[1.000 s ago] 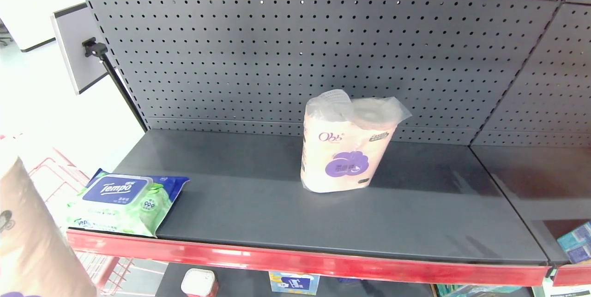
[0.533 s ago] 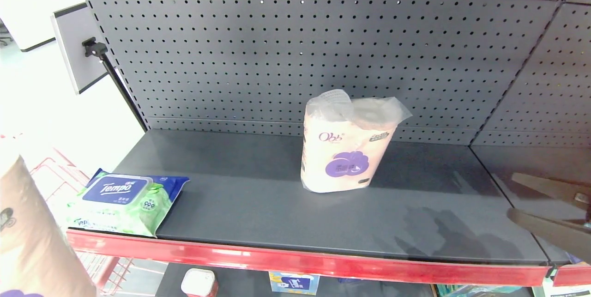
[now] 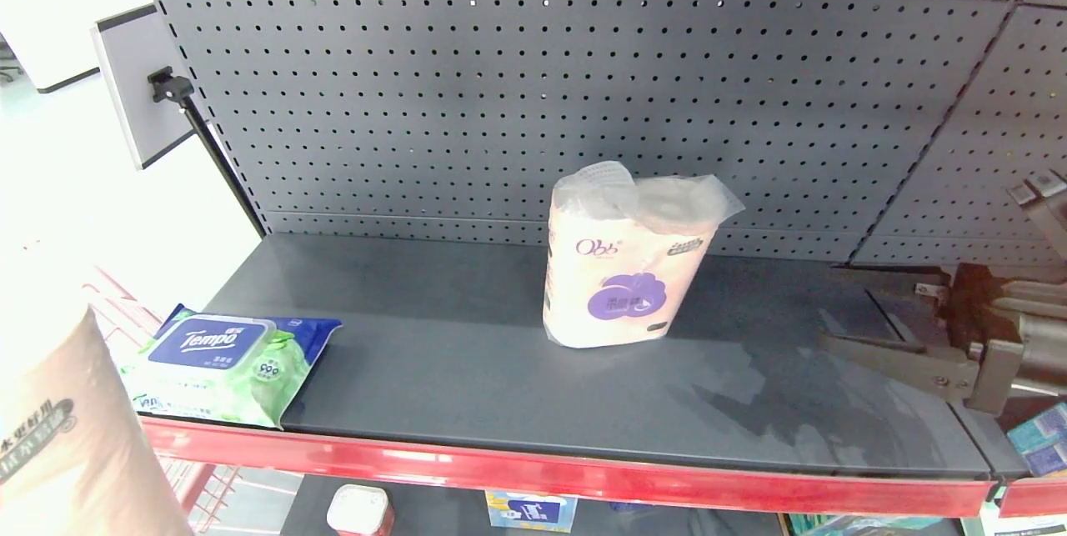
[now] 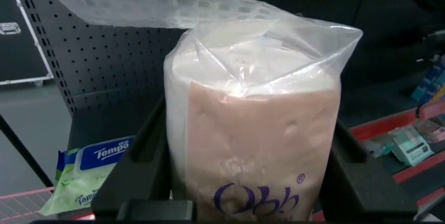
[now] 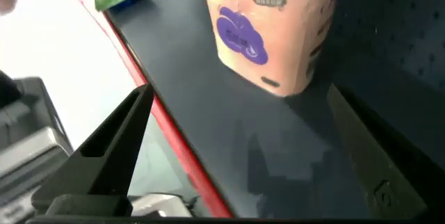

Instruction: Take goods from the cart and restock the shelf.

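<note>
A pink pack of tissue rolls [image 3: 625, 261] stands upright mid-shelf on the dark shelf board [image 3: 467, 369]. A green and blue wet wipes pack [image 3: 225, 365] lies at the board's front left corner. My left gripper [image 4: 250, 123] is shut on a second pink roll pack [image 4: 254, 133], which shows at the lower left of the head view [image 3: 58, 436], beside the shelf's left end. My right gripper [image 3: 829, 304] hovers open over the right end of the board, empty, to the right of the standing pack [image 5: 278, 29].
A red wire cart [image 3: 117, 303] sits left of the shelf. A red price rail [image 3: 542, 469] edges the board's front, with small goods on the lower shelf [image 3: 358, 511]. Pegboard backing [image 3: 533, 102] rises behind. Bare board lies between wipes and standing pack.
My right gripper has come in from the right edge and now sits lower and further over the shelf's right end. The held pack at the lower left has shifted slightly.
</note>
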Controlling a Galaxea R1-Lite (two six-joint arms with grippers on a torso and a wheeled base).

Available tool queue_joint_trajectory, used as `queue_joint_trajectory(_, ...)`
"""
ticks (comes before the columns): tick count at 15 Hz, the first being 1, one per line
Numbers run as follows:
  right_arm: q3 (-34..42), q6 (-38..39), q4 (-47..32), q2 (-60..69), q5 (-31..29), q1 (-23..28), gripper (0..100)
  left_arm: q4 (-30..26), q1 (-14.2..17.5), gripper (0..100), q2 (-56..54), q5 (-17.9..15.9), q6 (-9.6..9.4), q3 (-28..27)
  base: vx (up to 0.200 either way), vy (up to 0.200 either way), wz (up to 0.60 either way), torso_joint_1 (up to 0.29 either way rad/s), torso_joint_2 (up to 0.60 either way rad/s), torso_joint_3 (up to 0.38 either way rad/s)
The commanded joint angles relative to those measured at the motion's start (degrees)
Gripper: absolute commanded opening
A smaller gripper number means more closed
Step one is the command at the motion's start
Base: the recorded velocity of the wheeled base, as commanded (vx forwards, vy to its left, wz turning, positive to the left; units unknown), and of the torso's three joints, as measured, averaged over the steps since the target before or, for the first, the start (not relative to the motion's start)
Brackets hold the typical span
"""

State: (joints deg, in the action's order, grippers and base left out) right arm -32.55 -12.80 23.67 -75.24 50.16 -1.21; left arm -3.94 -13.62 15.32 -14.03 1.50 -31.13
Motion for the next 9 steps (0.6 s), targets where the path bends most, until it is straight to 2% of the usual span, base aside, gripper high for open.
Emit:
queue_joint_trajectory(1,-4.28,-5.74,0.06,-8.87,4.15,2.09,100,-0.02,-0.01,0,0.23,-0.73,0.08,0.11,0.0,0.0,0.0,0.0,0.0,0.0)
queue_joint_trajectory(7,-16.32,-6.18,0.14,-19.68,4.24,1.82,100,0.25,-0.01,0,0.94,-2.05,0.17,2.92,0.0,0.0,0.0,0.0,0.0,0.0)
queue_joint_trajectory(9,-17.11,-6.18,0.14,-20.65,4.77,0.94,100,0.25,-0.01,0,0.94,-2.05,0.17,2.83,0.0,0.0,0.0,0.0,0.0,0.0)
